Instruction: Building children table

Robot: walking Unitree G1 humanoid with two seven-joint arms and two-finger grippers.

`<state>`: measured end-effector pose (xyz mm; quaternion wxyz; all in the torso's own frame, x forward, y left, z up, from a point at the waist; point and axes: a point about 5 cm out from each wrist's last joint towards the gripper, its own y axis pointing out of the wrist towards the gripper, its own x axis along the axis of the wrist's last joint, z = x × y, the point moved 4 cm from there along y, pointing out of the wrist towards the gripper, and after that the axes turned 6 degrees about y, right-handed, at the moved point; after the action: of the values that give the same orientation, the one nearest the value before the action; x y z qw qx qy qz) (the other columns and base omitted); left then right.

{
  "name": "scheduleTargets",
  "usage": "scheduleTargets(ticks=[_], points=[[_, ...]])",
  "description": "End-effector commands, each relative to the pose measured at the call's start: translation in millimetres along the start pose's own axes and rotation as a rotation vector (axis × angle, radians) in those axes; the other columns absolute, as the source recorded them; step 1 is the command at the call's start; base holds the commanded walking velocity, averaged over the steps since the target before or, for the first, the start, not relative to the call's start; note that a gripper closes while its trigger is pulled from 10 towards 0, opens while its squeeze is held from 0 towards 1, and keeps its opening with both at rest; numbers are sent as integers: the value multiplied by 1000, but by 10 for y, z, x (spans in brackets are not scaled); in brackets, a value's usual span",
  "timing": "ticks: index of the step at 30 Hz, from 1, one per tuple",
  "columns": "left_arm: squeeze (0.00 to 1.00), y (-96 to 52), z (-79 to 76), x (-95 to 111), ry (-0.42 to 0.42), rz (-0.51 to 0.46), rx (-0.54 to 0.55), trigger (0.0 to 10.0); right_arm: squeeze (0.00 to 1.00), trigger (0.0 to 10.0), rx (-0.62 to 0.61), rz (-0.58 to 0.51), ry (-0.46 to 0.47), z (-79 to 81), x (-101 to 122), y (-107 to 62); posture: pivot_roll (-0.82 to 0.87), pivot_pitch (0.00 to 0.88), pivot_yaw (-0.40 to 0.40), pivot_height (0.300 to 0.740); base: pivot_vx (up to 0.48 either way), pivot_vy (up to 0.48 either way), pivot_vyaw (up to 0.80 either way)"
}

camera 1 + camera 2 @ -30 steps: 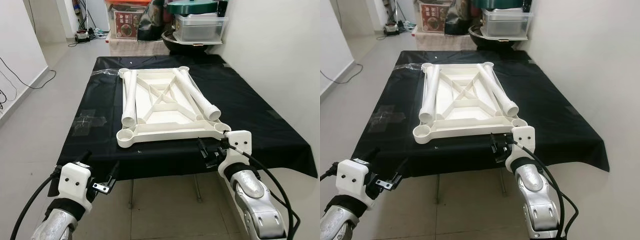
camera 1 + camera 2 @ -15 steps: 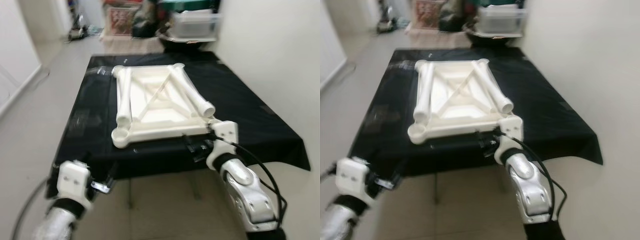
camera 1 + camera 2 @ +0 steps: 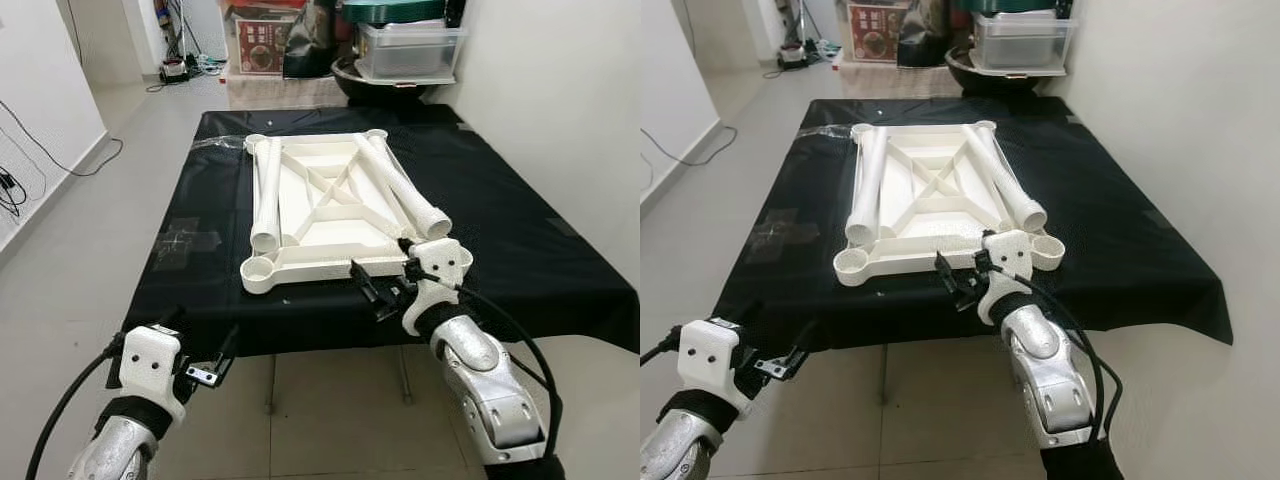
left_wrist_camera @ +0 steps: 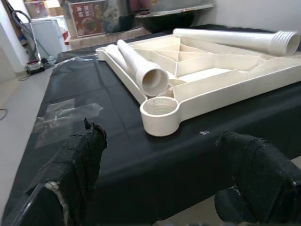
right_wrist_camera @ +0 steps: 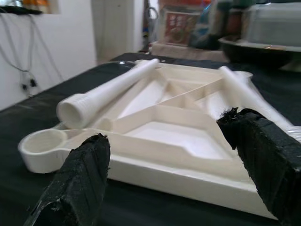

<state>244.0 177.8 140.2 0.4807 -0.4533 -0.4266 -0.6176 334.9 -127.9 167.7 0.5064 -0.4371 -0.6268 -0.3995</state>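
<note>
Arms first: my right hand (image 3: 385, 290) is stretched forward over the near edge of the table (image 3: 500, 215), fingers spread wide, empty, pointing at the front rail of the white tabletop (image 3: 330, 205) without touching it. My left hand (image 3: 205, 362) sits low, in front of the table edge and a little higher than it, also spread wide and empty. The tabletop is moulded white plastic, lying upside down in the middle of the black cloth, ribbed with an X brace, round threaded sockets at the corners. Loose white tube legs (image 3: 265, 193) lie on it, along the left side and along the right, with ridged ends toward me. Finger pads (image 4: 82, 162) are rough black foam. Far corners are small and hard to read; clutter behind is blurred.
</note>
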Motion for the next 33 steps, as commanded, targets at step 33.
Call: scheduleTargets(ticks=[33], points=[[0, 147, 42, 501, 61, -160, 73, 10000, 0, 10000, -50, -86, 102, -125, 257, 381, 91, 0, -50, 740, 163, 0, 0]])
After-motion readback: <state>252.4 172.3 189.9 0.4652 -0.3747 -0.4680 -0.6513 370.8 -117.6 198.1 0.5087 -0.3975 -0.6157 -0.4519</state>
